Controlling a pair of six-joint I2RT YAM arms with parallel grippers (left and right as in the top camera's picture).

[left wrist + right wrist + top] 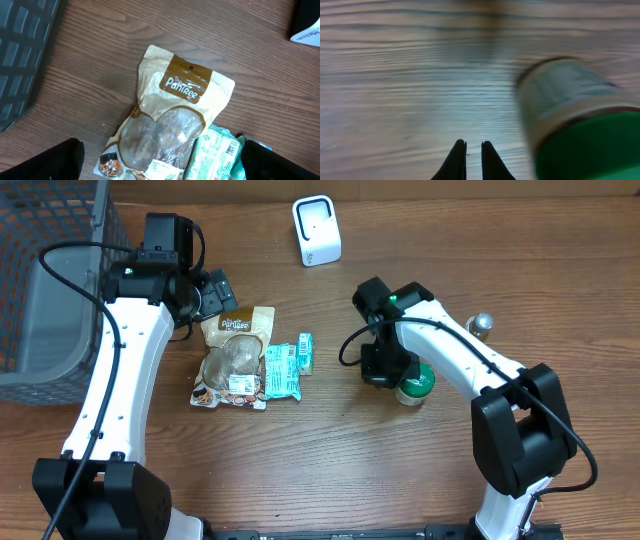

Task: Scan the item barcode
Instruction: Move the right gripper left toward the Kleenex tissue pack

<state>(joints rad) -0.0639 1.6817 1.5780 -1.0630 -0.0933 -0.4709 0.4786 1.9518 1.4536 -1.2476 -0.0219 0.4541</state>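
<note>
Brown pouch (236, 348) lies flat on table (330, 470), label up.
Teal packet (285, 368) touches pouch's right edge.
Left gripper (160, 167) hovers over pouch, fingers (50, 160) spread wide, holding nothing.
Green-lidded jar (413, 385) well right of pouch, blurred in wrist view.
Right gripper (473, 160) well right of pouch, on jar's pouch-facing side, fingers pinched nearly together, nothing between them.
White scanner (316, 230) beyond pouch, to its right.
Grey basket (50, 300) left of pouch.
</note>
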